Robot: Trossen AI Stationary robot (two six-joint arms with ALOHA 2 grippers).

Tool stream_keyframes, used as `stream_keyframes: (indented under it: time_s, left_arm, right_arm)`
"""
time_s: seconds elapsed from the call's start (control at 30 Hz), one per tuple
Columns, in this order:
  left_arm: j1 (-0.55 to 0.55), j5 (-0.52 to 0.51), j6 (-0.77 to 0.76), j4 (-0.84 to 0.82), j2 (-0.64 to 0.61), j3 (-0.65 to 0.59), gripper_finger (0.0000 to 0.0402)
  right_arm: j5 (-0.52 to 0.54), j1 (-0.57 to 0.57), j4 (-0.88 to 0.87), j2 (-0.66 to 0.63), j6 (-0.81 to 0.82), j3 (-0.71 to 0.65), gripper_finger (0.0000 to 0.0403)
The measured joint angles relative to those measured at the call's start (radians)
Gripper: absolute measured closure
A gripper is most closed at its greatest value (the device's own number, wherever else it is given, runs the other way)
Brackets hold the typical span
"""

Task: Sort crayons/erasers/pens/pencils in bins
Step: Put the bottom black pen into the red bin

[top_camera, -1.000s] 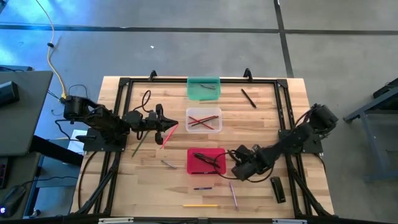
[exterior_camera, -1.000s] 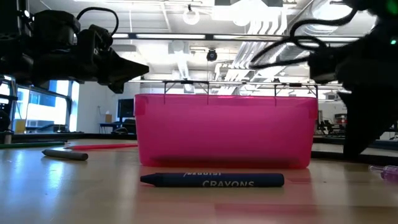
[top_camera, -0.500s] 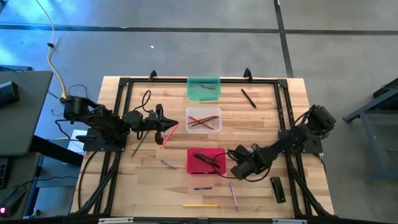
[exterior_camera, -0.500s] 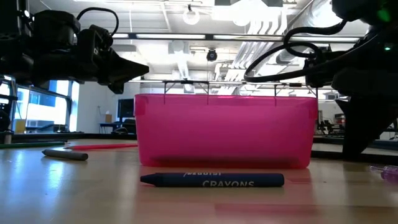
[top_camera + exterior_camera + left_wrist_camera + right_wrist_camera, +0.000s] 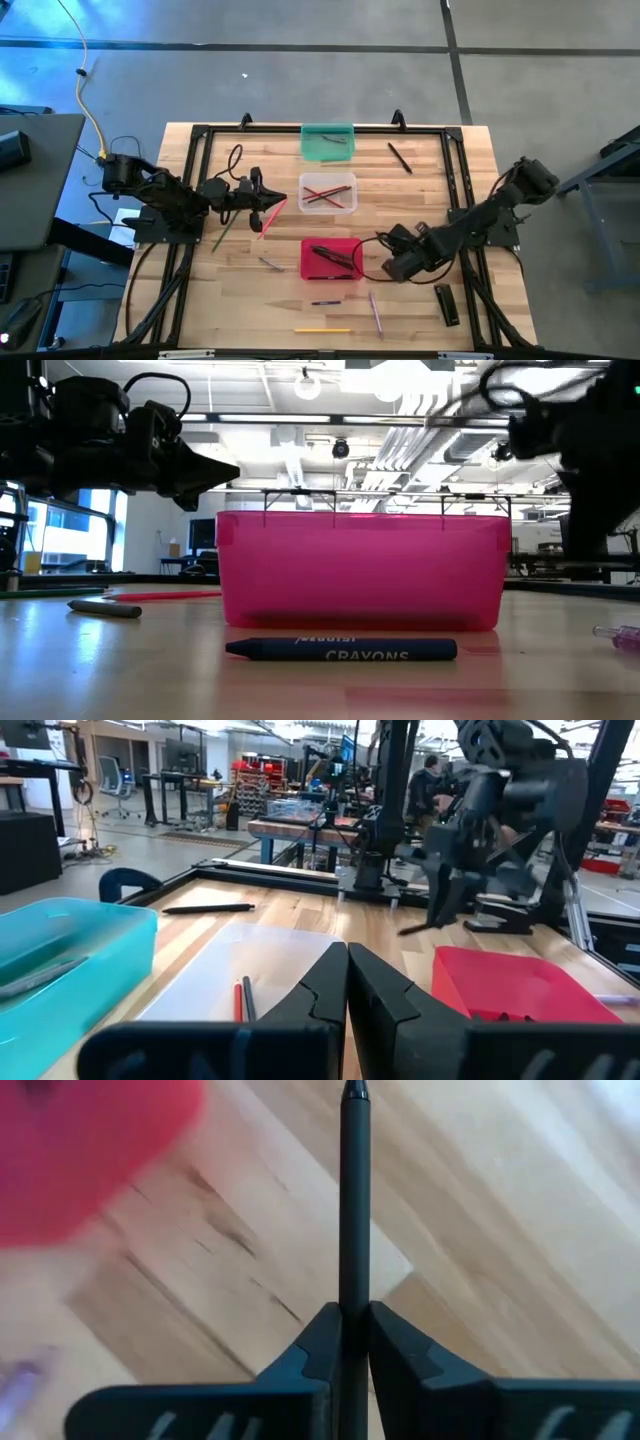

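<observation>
1. Black and slim, a pen (image 5: 354, 1200) is pinched between the right gripper (image 5: 385, 268)'s fingers, sticking straight out ahead of them so it can be carried lengthwise and dropped cleanly into a tub.
2. That gripper hangs just off the red bin (image 5: 331, 258)'s right side, towards the table (image 5: 420, 310)'s front edge; the red bin already holds dark sticks, so it looks like the likely drop.
3. A blue crayon (image 5: 340, 650) lies flat in front of the red bin, waiting unsorted.
4. Mid-table, the clear bin (image 5: 328, 193) holds red pencils (image 5: 322, 194).
5. Left of it, the left gripper (image 5: 262, 192) waits, jaws pressed together on nothing.
6. At the back edge sits the teal bin (image 5: 327, 140), with another pen (image 5: 400, 158) loose to its right.
</observation>
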Motion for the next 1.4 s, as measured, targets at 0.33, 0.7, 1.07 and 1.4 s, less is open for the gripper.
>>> stream_keyframes:
  time_s: [0.33, 0.7, 1.07, 1.4]
  left_arm:
    - [0.0, -0.003, 0.003, 0.0, 0.0, 0.0, 0.0401]
    - [0.0, -0.028, 0.0, 0.001, 0.0, 0.001, 0.0401]
    - [0.0, -0.028, 0.001, 0.001, 0.0, 0.001, 0.0401]
    - [0.0, -0.028, 0.0, 0.003, 0.0, 0.001, 0.0401]
  right_arm:
    - [0.107, -0.023, 0.217, -0.142, -0.189, 0.001, 0.0377]
    - [0.045, -0.112, 0.619, -0.1, -0.505, 0.002, 0.0377]
    - [-0.117, -0.182, 0.726, 0.079, -0.592, 0.085, 0.0377]
    - [-0.167, -0.194, 0.44, 0.288, -0.681, 0.365, 0.0377]
